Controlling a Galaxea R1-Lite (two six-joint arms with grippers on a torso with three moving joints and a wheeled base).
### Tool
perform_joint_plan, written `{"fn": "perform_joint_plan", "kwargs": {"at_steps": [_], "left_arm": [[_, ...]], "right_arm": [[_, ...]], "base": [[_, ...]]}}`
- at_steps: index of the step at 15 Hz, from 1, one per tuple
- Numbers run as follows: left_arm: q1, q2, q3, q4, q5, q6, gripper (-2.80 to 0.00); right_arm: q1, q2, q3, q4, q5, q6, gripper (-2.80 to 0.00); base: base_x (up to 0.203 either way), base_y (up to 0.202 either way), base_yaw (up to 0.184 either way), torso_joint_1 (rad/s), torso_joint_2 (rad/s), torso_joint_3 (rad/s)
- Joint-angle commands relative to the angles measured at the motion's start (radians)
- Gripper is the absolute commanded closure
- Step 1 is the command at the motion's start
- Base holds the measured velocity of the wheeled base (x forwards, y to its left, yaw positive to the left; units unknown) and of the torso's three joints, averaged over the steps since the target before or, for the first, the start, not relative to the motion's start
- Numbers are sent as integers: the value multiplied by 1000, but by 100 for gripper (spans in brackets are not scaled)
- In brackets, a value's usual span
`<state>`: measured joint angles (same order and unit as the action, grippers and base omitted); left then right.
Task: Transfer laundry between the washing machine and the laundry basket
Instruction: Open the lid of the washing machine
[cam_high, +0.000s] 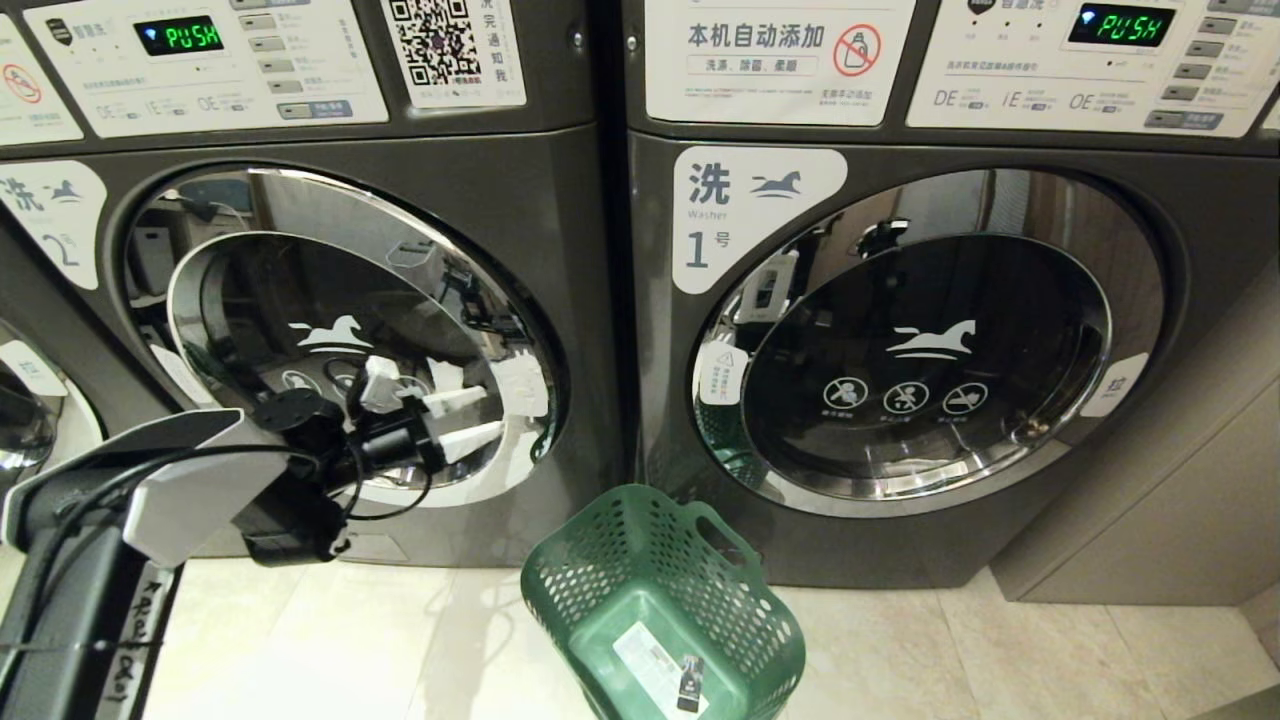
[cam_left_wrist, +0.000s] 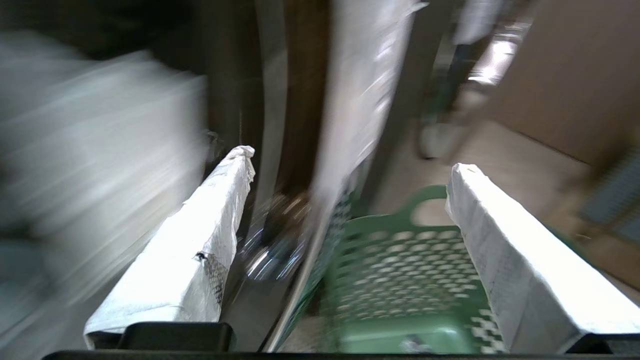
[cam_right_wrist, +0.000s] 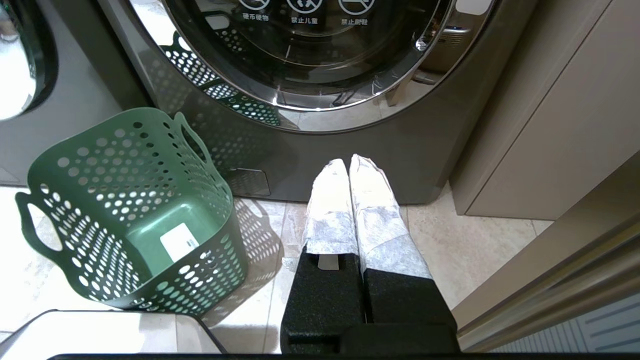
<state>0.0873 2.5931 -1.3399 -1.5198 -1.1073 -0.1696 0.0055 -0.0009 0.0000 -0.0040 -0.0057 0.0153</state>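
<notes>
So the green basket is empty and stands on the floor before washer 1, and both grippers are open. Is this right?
Not entirely. The right gripper is shut: the right wrist view shows its two wrapped fingers pressed together above the floor. Only the left gripper is open. The rest holds: the laundry basket is empty and stands on the floor before washer 1.

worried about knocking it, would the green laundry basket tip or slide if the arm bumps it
The green laundry basket is probably light: its thin plastic walls are full of holes and it holds nothing visible. It stands on the tile floor, so a bump would likely tip or skid it.
</notes>
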Motion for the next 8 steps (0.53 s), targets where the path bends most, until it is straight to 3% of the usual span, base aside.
{"fn": "perform_joint_plan", "kwargs": {"at_steps": [1,5,8], "left_arm": [[69,12,-2,-10,3,4,-280],[119,-38,5,-10,3,4,-280],[152,-254,178,-10,3,4,-280]], "right_arm": [[1,1,0,-1,0,0,0],[1,1,0,-1,0,0,0],[1,1,0,-1,0,0,0]], "base": [[0,0,0,0,0,0],[0,0,0,0,0,0],[0,0,0,0,0,0]]}}
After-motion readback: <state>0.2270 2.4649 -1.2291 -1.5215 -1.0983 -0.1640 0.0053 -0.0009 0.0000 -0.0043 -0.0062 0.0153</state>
